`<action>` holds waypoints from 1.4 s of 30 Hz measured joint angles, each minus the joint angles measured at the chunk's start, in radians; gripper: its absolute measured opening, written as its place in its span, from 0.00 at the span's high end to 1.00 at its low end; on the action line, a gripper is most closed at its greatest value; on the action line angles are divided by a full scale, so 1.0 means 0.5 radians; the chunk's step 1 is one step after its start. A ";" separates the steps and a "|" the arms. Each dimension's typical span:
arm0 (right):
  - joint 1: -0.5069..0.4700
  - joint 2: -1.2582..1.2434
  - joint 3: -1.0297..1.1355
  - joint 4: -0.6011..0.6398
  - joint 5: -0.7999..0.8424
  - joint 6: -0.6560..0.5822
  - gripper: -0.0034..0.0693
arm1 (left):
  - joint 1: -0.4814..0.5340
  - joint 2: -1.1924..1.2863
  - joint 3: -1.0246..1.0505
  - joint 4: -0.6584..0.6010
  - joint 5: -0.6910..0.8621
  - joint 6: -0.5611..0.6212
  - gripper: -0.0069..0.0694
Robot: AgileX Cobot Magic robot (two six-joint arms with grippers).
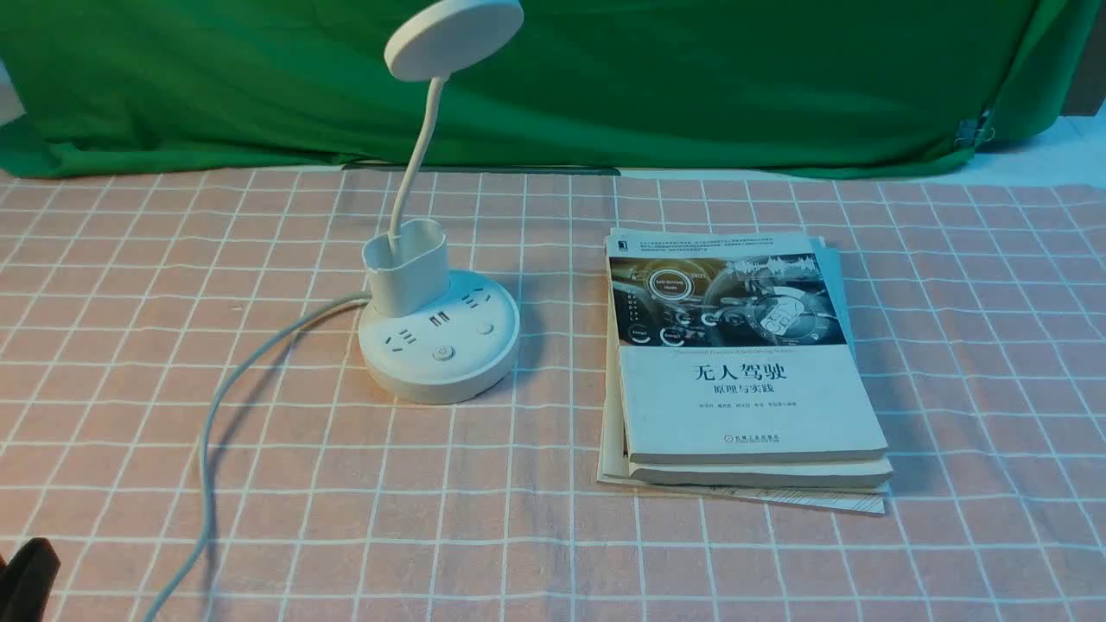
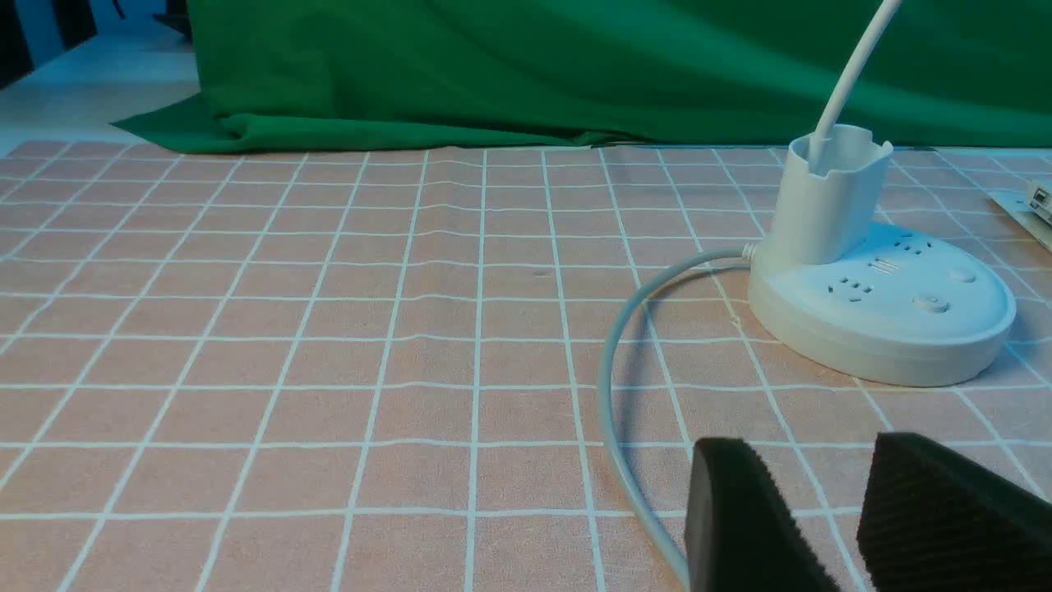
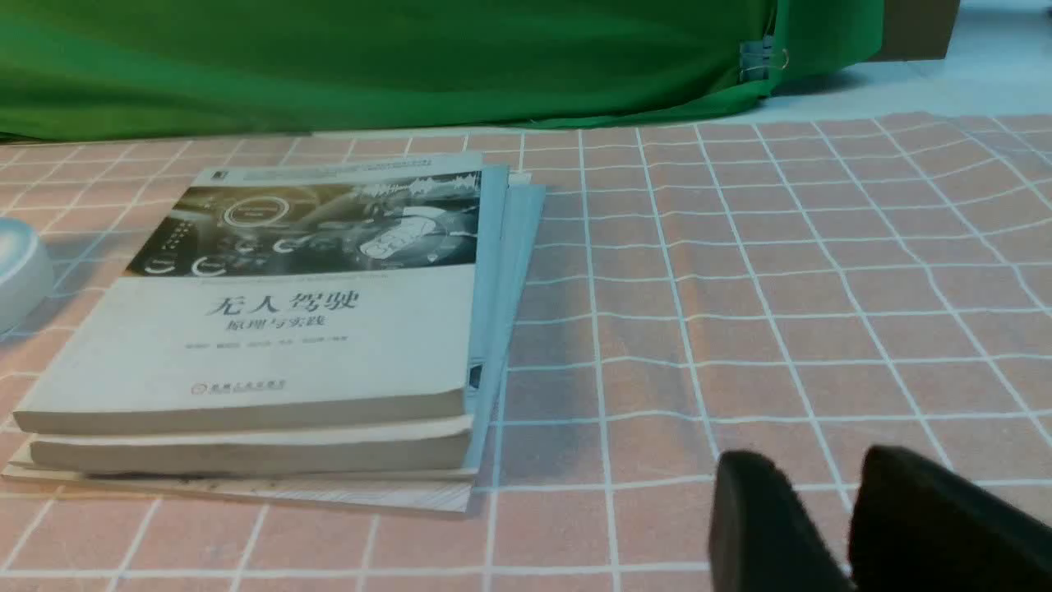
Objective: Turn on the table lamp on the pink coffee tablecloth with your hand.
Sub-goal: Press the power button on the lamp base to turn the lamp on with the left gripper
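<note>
Left hand (image 2: 814,460), black with ribbed pads: released, pads parted, empty. It hovers above the near-left tabletop edge, just beside the grey-white cord (image 1: 207,432). Right hand (image 3: 809,473): narrow gap, empty, near-right.

Salmon-pink grid tablecloth (image 1: 259,484) covers the tabletop. White table lamp (image 1: 471,367) stands mid-left on it, well apart from both hands. Stack of white paperback books (image 1: 743,397) is near its right.

Handling guess: rigid plastic base, light, may skid on the cloth. No grasp needed; press straight down on the round front button (image 1: 443,353), which faces the robot. Avoid the thin bendable neck (image 1: 419,147).

Long axis is vertical. Disc head (image 1: 454,36) tips forward in front of the plain green backdrop cloth (image 1: 691,78).
</note>
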 joint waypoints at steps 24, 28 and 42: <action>0.000 0.000 0.000 0.000 0.000 0.000 0.62 | 0.000 0.000 0.000 0.000 0.000 0.000 0.59; 0.000 0.000 0.000 0.000 0.000 0.000 0.62 | 0.000 0.000 0.000 0.000 0.000 0.000 0.59; 0.000 0.000 0.000 0.000 0.000 0.000 0.62 | 0.000 0.000 0.000 0.059 -0.739 0.000 0.59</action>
